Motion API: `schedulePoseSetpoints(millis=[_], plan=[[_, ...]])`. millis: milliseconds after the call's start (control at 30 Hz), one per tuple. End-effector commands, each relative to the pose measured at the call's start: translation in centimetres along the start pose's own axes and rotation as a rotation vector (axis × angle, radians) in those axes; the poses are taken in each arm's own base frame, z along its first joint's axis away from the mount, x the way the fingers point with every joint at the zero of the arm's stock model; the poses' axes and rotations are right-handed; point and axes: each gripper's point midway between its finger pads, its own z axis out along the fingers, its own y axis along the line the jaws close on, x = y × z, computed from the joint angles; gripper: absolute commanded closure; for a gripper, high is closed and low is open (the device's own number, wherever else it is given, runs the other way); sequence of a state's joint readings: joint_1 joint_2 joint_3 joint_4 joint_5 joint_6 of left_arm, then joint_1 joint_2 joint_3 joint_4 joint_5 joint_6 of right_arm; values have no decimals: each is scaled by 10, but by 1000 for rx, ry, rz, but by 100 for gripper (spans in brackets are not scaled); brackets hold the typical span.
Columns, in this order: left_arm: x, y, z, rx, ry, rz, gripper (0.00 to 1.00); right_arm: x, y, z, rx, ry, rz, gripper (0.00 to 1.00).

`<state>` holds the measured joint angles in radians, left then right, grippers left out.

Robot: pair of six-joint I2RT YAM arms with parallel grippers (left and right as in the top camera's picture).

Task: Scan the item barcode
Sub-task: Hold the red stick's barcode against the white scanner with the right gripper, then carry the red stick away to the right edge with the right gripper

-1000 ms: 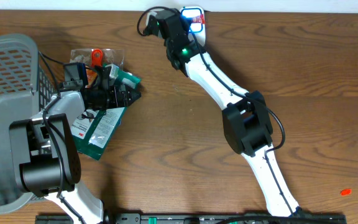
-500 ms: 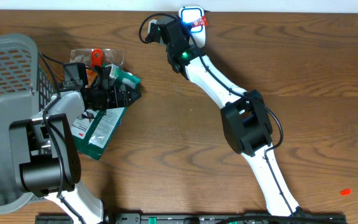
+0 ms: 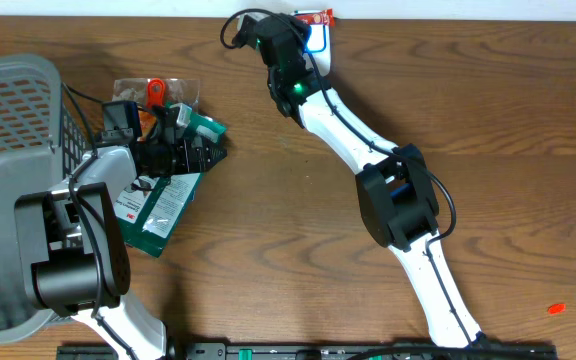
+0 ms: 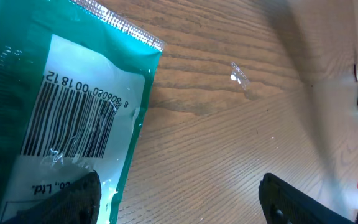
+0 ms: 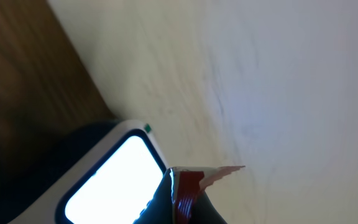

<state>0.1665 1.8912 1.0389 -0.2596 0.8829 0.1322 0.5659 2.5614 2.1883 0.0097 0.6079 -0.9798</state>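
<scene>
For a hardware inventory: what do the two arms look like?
Both arms have white links and bulky black joint housings. The right arm shows a green light near its wrist and a looping black cable. The left arm ends in black fingers.

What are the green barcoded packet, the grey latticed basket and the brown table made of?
Green barcoded packet: probably thin glossy plastic film; it shines, creases and has a crimped clear edge. Grey latticed basket: likely moulded matte plastic, with regular holes. Brown table: wood or wood-look laminate; grain lines show.
</scene>
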Motion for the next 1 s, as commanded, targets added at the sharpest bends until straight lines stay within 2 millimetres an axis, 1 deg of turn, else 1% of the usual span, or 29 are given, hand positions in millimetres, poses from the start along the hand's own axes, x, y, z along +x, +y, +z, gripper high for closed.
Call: schedulePoseSetpoints(millis=[0, 67, 100, 167, 200, 267, 333, 400, 467, 533, 600, 700, 767, 867, 900, 933, 967], plan=[[3, 3, 0, -13, 10, 7, 19, 1, -42, -15, 92, 44, 150, 99], [4, 2, 0, -13, 13, 3, 19, 7, -68, -22, 150, 71, 274, 99], [4, 2, 0, -12, 14, 2, 19, 14, -84, -27, 189, 99, 352, 99], [5, 2, 0, -11, 16, -1, 19, 32, -105, -36, 232, 159, 467, 99], [5, 2, 0, -11, 18, -3, 19, 42, -110, -39, 228, 188, 518, 99], [6, 2, 0, -11, 21, -7, 19, 63, -112, -49, 167, 251, 628, 99], [7, 2, 0, -10, 22, -9, 19, 77, -106, -62, 34, 298, 723, 99], [7, 2, 0, -10, 24, -10, 19, 95, -103, -79, -115, 353, 869, 99], [7, 2, 0, -9, 24, -10, 19, 118, -109, -96, -219, 424, 1021, 99], [8, 1, 0, -8, 27, -12, 19, 141, -119, -110, -284, 479, 1086, 99], [9, -1, 1, -6, 33, -14, 19, 173, -138, -121, -253, 546, 1098, 99], [11, -5, 5, 1, 42, -6, 19, 232, -176, -133, -121, 644, 1121, 99], [11, -9, 8, 8, 50, 2, 19, 268, -194, -140, -75, 695, 1148, 99], [14, -19, 15, 23, 67, 21, 19, 332, -213, -151, -1, 804, 1199, 99], [15, -22, 18, 29, 74, 28, 19, 351, -216, -156, 13, 842, 1214, 99], [16, -27, 21, 37, 83, 37, 19, 375, -219, -164, 29, 896, 1230, 99], [17, -31, 24, 43, 91, 45, 19, 390, -220, -170, 39, 933, 1237, 99]])
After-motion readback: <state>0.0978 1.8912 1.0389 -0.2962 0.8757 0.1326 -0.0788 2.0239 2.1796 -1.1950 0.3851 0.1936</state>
